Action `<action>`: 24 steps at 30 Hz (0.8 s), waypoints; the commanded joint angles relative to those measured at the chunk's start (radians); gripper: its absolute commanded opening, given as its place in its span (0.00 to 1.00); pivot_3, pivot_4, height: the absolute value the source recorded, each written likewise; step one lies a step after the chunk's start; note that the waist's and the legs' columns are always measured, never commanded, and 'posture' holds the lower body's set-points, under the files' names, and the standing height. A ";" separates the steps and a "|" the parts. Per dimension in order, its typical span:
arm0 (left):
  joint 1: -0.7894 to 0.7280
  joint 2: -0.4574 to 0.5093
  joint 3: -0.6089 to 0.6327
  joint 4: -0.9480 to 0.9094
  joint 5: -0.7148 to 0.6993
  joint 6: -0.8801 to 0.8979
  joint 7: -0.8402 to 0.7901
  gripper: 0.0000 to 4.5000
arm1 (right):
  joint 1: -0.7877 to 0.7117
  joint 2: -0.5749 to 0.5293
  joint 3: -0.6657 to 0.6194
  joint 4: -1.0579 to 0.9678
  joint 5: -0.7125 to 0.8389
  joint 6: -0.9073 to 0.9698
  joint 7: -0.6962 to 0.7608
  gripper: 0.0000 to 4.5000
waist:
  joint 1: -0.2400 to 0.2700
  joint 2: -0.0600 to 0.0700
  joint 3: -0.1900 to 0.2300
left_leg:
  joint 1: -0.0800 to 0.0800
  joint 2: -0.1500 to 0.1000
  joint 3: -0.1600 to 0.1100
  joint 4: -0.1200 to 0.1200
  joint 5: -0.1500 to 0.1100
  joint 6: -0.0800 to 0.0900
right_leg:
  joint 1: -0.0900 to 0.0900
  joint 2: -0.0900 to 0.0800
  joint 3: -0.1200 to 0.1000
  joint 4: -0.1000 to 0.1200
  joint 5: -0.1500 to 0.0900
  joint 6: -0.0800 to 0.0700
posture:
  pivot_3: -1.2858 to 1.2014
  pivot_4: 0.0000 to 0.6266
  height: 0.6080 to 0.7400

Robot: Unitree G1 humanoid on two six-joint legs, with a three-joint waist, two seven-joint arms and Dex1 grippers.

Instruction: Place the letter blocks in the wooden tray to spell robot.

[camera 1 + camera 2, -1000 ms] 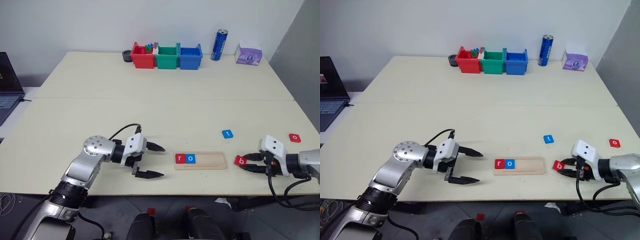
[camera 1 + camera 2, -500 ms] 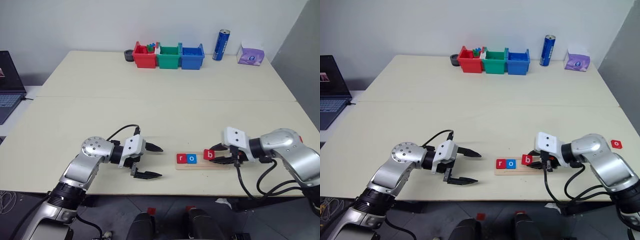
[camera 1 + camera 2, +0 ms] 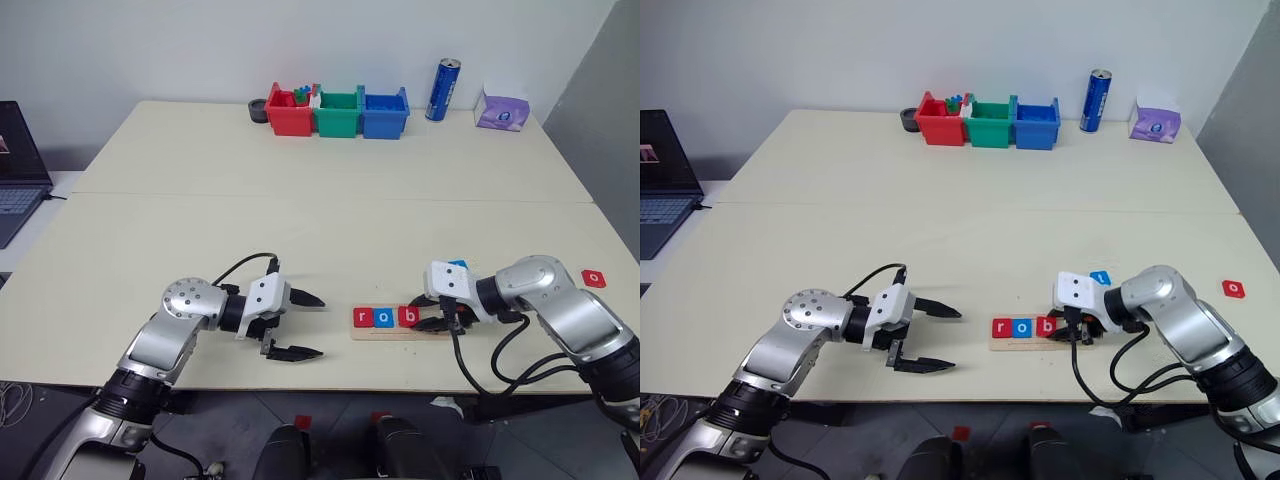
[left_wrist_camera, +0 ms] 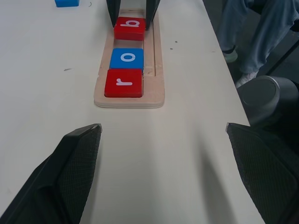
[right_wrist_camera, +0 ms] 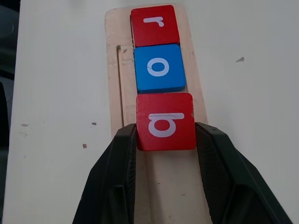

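Right gripper (image 5: 166, 140) clamps the red "b" block (image 5: 165, 121) by its two opposite side edges, holding it in the groove of the wooden tray (image 4: 156, 70) right behind the blue "o" block (image 5: 159, 67) and the red "r" block (image 5: 154, 25); whether the "b" already rests flat on the wood cannot be told from these views. Left gripper (image 3: 300, 325) hangs spread wide and empty over the table (image 3: 300, 220), a little way off the tray's "r" end. Each tile looks small, rigid and light, with smooth painted faces that could slide between the fingers, so the flat side edges seem the sensible place to pinch, leaving the lettered face up and readable. Two tiles wait outside the tray: the blue "t" block (image 3: 1099, 277) just beside the right arm and a second red "o" block (image 3: 594, 277) well apart near the table's right edge. At the far side stand a red bin (image 3: 285, 118) with a few small coloured pieces inside, a green bin (image 3: 336, 116) and a blue bin (image 3: 382, 116) whose contents are not visible, beside a blue can (image 3: 441, 90) and a purple tissue pack (image 3: 499, 110)
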 commanded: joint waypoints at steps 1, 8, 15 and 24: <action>-0.003 0.010 0.010 -0.035 -0.002 -0.012 0.006 1.00 | -0.034 0.006 0.001 0.003 -0.017 -0.023 0.022 0.32 | 0.000 0.000 0.000 | 0.000 0.000 0.000 0.000 0.000 0.000 | 0.000 0.000 0.000 0.000 0.000 0.000 | 0.52 0.24 1.00; -0.001 0.011 0.008 -0.048 -0.005 -0.003 0.013 1.00 | -0.040 0.006 0.006 0.002 -0.032 -0.033 0.053 0.32 | 0.000 0.000 0.000 | 0.000 0.000 0.000 0.000 0.000 0.000 | 0.000 0.000 0.000 0.000 0.000 0.000 | 0.52 0.24 1.00; 0.001 0.010 0.006 -0.058 -0.006 0.005 0.019 1.00 | -0.045 0.017 0.015 0.000 -0.045 -0.037 0.056 0.32 | 0.000 0.000 0.000 | 0.000 0.000 -0.001 0.000 0.000 0.000 | 0.000 0.000 0.000 0.000 0.000 0.000 | 0.52 0.24 1.00; 0.004 0.010 0.006 -0.070 -0.008 0.013 0.022 1.00 | -0.050 0.023 0.017 0.003 -0.054 -0.034 0.060 0.32 | 0.000 0.000 0.000 | 0.000 0.000 -0.001 0.000 0.000 0.000 | 0.000 0.000 0.000 0.000 0.000 -0.001 | 0.52 0.24 1.00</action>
